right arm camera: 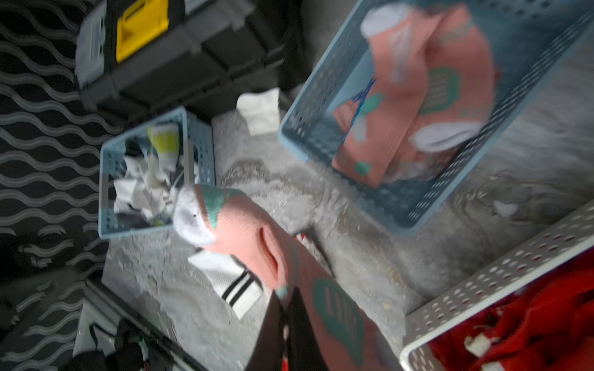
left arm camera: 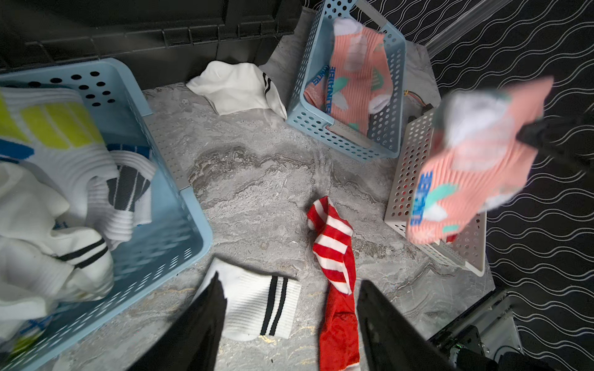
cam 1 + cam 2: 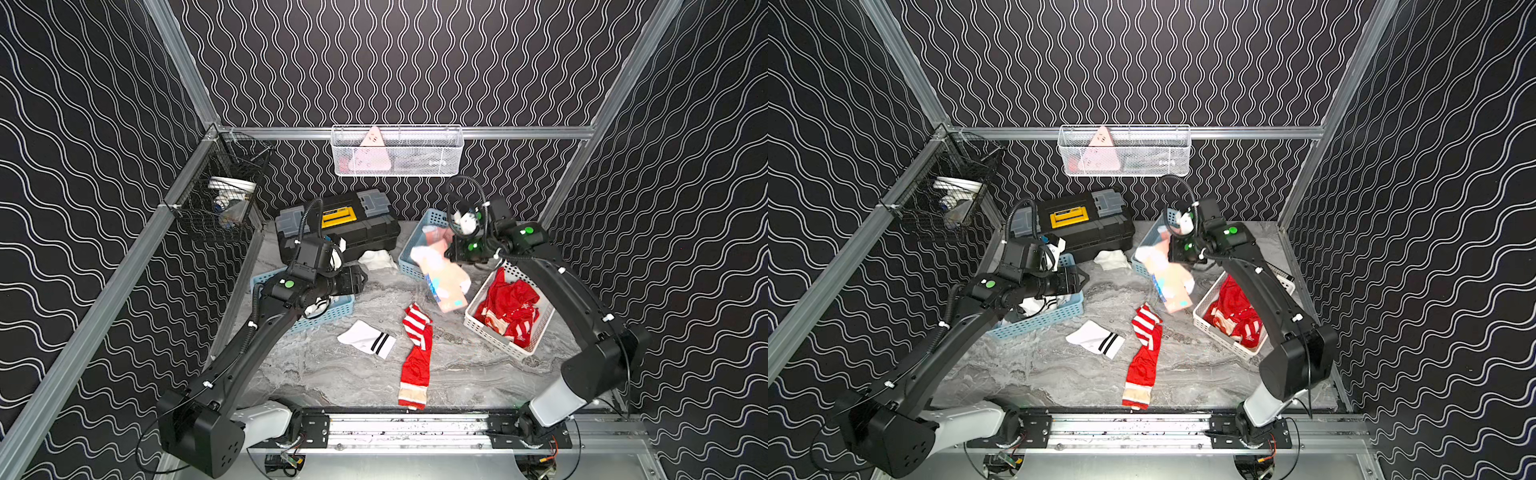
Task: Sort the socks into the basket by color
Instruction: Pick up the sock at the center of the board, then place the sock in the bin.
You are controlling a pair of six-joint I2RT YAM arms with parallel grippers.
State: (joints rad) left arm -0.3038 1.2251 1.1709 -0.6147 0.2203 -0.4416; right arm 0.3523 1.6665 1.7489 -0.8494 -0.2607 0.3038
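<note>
Three socks lay unsorted on the table (image 3: pixel 457 374). At left, the left gripper (image 2: pixel 288 282) hung by the blue basket of white socks (image 3: pixel 328 316), jaws well apart and empty. Ahead of it lay the white striped sock (image 3: pixel 368 338), then the red-striped sock (image 3: pixel 417 353). At right, the right gripper (image 3: pixel 455 249) was clamped on the pink sock (image 3: pixel 446 286), aloft between the far blue basket (image 3: pixel 432 216) and the white basket (image 3: pixel 494 336).

Step judged: carrying to deposit. The next move calls for travel over the far blue basket, then release. The sock's long axis ran far to near, white tip toward that basket, other end drooping.
</note>
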